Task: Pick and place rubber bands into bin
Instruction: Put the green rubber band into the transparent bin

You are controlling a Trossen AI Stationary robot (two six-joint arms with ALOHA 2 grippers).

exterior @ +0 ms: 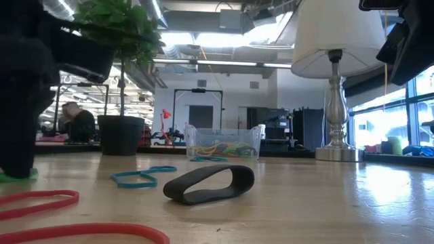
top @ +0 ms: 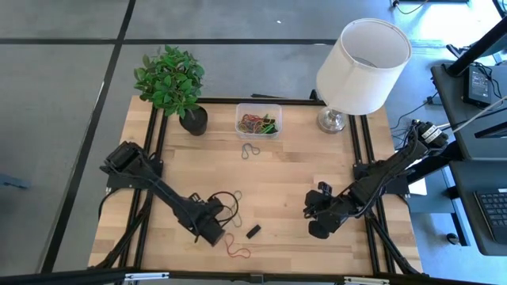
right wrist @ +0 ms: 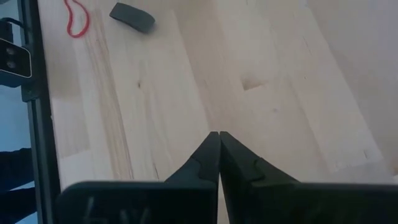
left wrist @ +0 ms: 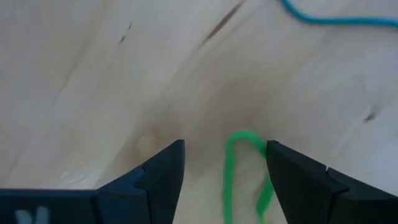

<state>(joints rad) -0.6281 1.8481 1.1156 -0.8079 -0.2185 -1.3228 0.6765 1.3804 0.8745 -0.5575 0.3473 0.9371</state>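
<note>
Left gripper [left wrist: 225, 180] low on the wooden table [top: 301, 182], fingers parted around a thin green rubber band [left wrist: 231, 168] lying flat between them, not yet pinched. Step looks like the grasp. Next: close on the loop, lift, carry to the clear plastic bin [top: 258, 119] at the far edge. Right gripper [right wrist: 219, 155] pressed closed, idle at the right.

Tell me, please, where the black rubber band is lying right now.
In the high view the black rubber band stands on its edge near the table's front edge, just right of the left gripper and the red band.
</note>
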